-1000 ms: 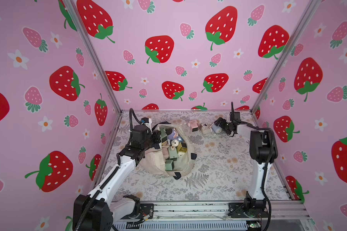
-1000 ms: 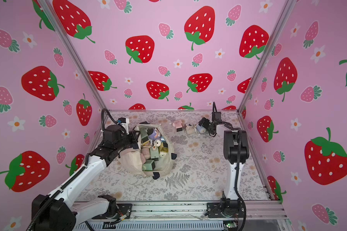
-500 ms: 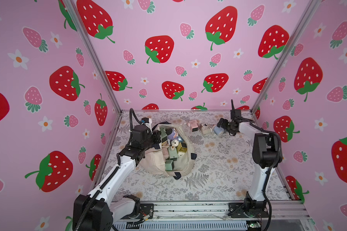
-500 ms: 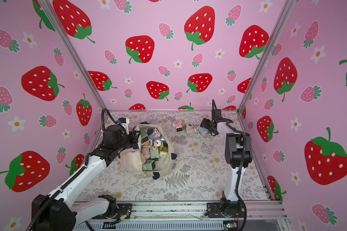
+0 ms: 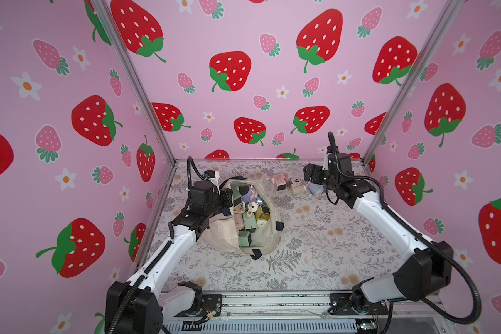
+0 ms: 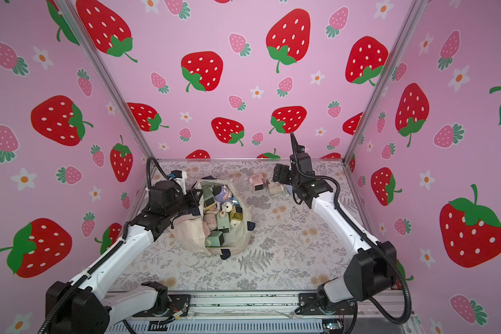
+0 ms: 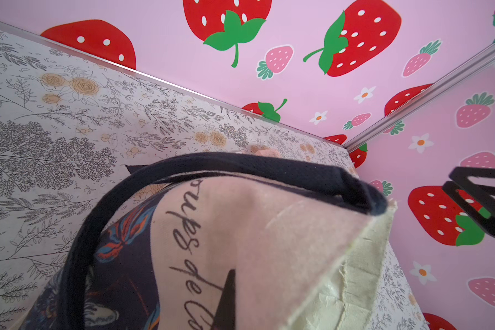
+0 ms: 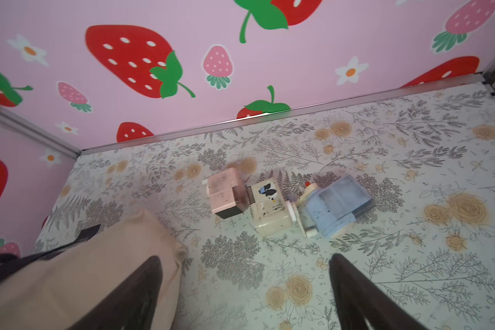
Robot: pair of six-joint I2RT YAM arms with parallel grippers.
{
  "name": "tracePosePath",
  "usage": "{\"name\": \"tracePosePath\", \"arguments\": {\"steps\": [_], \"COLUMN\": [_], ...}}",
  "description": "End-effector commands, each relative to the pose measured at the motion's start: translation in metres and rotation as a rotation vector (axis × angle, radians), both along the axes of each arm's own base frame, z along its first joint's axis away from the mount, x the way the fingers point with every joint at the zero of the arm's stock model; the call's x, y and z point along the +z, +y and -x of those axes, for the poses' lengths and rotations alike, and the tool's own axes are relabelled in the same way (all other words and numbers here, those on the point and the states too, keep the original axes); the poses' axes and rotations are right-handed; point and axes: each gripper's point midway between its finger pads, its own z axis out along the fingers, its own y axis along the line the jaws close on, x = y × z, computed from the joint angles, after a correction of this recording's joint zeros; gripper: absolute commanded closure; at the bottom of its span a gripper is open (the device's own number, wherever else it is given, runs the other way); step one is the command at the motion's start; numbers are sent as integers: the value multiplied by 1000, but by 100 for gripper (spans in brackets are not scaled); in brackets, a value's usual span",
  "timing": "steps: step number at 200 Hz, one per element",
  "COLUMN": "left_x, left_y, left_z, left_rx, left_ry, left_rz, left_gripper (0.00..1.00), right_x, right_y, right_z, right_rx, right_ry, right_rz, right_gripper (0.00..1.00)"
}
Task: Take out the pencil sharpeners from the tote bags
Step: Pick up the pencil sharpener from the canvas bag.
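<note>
The cream tote bag [image 5: 268, 231] [image 6: 239, 231] lies open left of centre, with several pencil sharpeners inside: purple [image 5: 250, 194], grey-green [image 5: 250, 221], yellow [image 5: 263, 214]. My left gripper [image 5: 227, 202] [image 6: 195, 202] is shut on the bag's rim by its navy handle [image 7: 240, 164]. In the left wrist view one finger [image 7: 227, 297] lies on the printed cloth [image 7: 240, 228]. Three sharpeners lie on the table at the back: pink [image 5: 279, 181] [image 8: 225, 190], cream [image 5: 297, 185] [image 8: 269, 207], blue [image 5: 315, 188] [image 8: 335, 205]. My right gripper [image 5: 310, 173] [image 8: 245, 257] hangs open above them, holding nothing.
The floral table [image 5: 330, 245] is boxed in by strawberry-print walls on the left, back and right. A metal rail [image 5: 272, 300] with both arm bases runs along the front edge. The three loose sharpeners sit close to the back wall.
My right gripper has lifted up and back from the blue sharpener, which stays on the table, and its elbow has swung out towards the front right. The left arm and bag have not moved.
</note>
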Motion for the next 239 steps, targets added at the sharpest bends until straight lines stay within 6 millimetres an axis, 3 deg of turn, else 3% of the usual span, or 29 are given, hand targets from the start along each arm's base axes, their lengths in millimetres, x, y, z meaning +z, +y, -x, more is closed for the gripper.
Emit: {"name": "tracePosePath", "arguments": {"steps": [1, 47, 74, 103, 134, 166, 239], "left_x": [4, 5, 5, 6, 7, 10, 13], "left_y": [-8, -9, -8, -9, -9, -11, -11], "left_z": [8, 9, 9, 9, 10, 12, 15], "left_rx": [-37, -38, -37, -42, -46, -57, -67], "left_ry": [7, 2, -1, -5, -9, -30, -44], "left_rz": [24, 25, 23, 24, 21, 23, 21], "left_gripper": [100, 100, 100, 100, 100, 100, 100], "right_x": [14, 14, -3, -30, -64, -95, -123], "right_y": [11, 78, 116, 146, 182, 214, 277], "right_z": [26, 101, 139, 159, 167, 162, 131], "right_rx": [16, 292, 430, 511, 591, 630, 684], "right_ry": [-75, -104, -97, -65, -42, -1, -101], "right_rz": [66, 105, 158, 206, 254, 281, 280], "right_gripper": [12, 19, 20, 21, 23, 23, 23]}}
